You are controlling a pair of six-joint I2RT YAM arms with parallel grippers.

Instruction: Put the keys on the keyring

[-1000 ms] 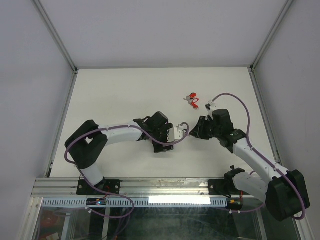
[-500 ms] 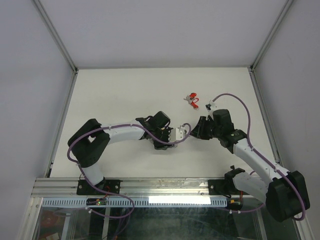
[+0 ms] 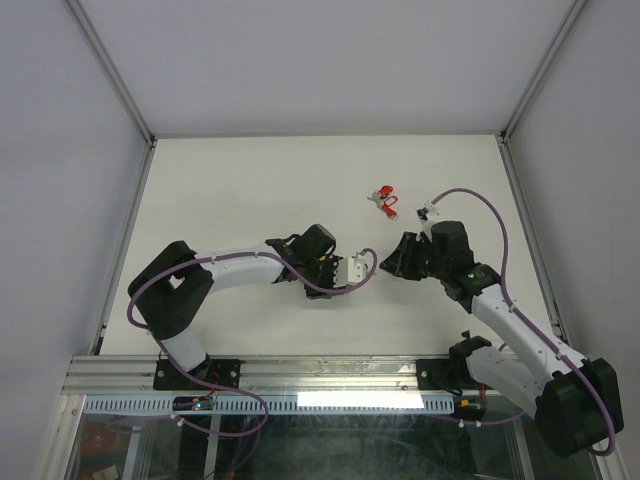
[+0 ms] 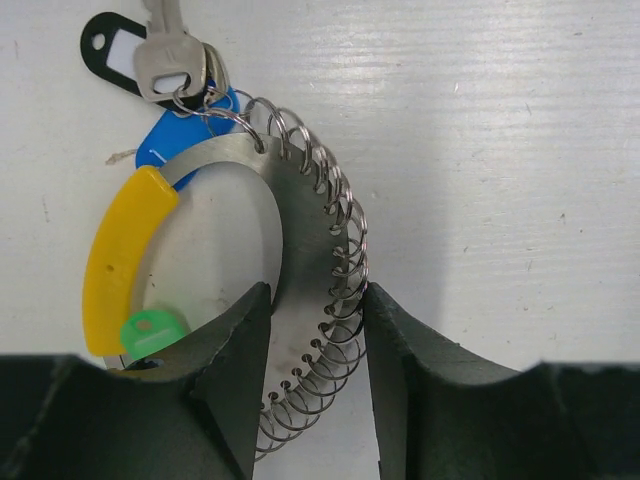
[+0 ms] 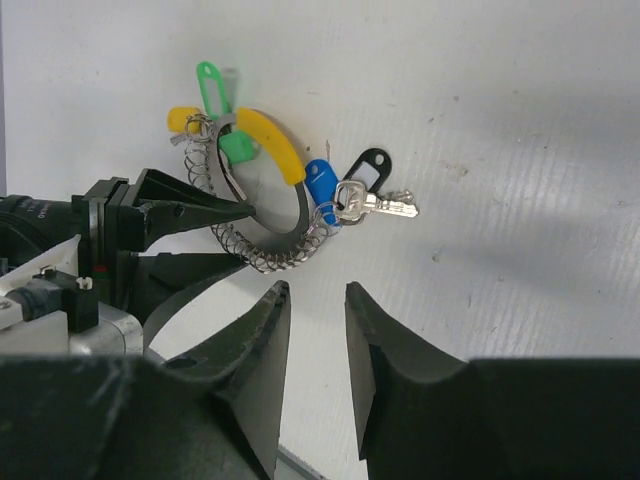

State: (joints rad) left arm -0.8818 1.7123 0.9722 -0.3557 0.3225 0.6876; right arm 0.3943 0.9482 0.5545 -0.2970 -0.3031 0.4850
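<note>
The keyring (image 4: 320,250) is a flat metal band with a wire coil and a yellow arc (image 4: 118,255). My left gripper (image 4: 315,295) is closing on its coil side, just over the table. A blue tag (image 4: 185,135), a green tag (image 4: 150,330) and a silver key (image 4: 170,60) with a black tag (image 4: 120,55) hang on it. My right gripper (image 5: 317,290) is open and empty, just short of the keyring (image 5: 275,215). In the top view the grippers face each other, left (image 3: 352,268) and right (image 3: 392,262). Red-tagged keys (image 3: 383,200) lie loose behind them.
The white table (image 3: 250,190) is walled by grey panels with metal posts at the left, back and right. The right arm's purple cable (image 3: 480,205) loops above its wrist. The metal rail (image 3: 320,372) carrying the arm bases runs along the near edge.
My right gripper has barely moved. My left gripper has partly closed on the keyring. The red keys have not moved.
</note>
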